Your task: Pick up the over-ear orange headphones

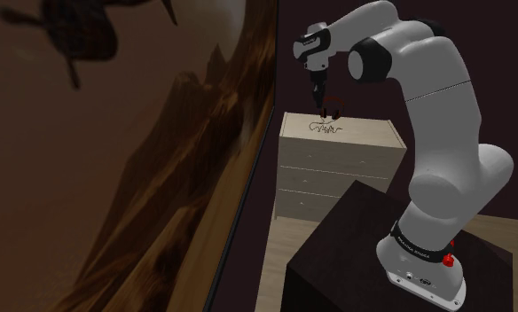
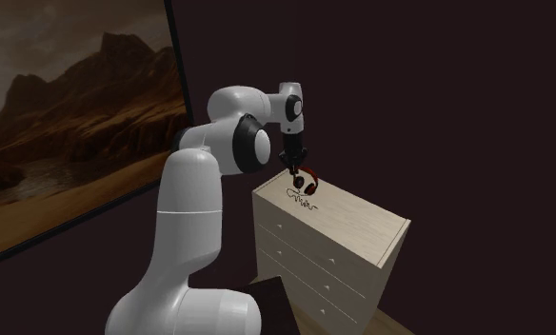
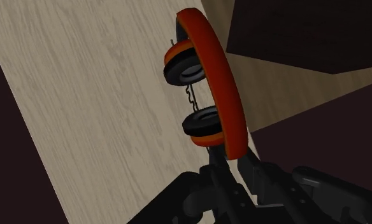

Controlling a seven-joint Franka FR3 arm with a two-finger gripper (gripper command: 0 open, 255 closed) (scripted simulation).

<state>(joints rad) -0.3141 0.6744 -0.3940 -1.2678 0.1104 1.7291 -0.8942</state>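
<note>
The headphones (image 3: 218, 83) have an orange-red headband and black ear cups with orange rims. My gripper (image 3: 232, 167) is shut on one end of the headband, and the cups hang out past the fingertips. In the shoulder view the gripper (image 1: 317, 96) points down over the back of a pale wooden dresser (image 1: 359, 135), with the headphones (image 1: 331, 112) just above its top. A thin dark cable (image 1: 326, 129) trails in loops on the dresser top. The second exterior view shows the same: gripper (image 2: 295, 171), headphones (image 2: 310, 181), cable (image 2: 302, 199), dresser (image 2: 362, 224).
A large framed landscape painting (image 1: 115, 151) covers the wall on the shoulder view's left, close beside the dresser. A dark wall (image 2: 438, 95) stands behind the dresser. My dark stand (image 1: 337, 266) sits in front of the drawers on a wooden floor (image 1: 506, 229).
</note>
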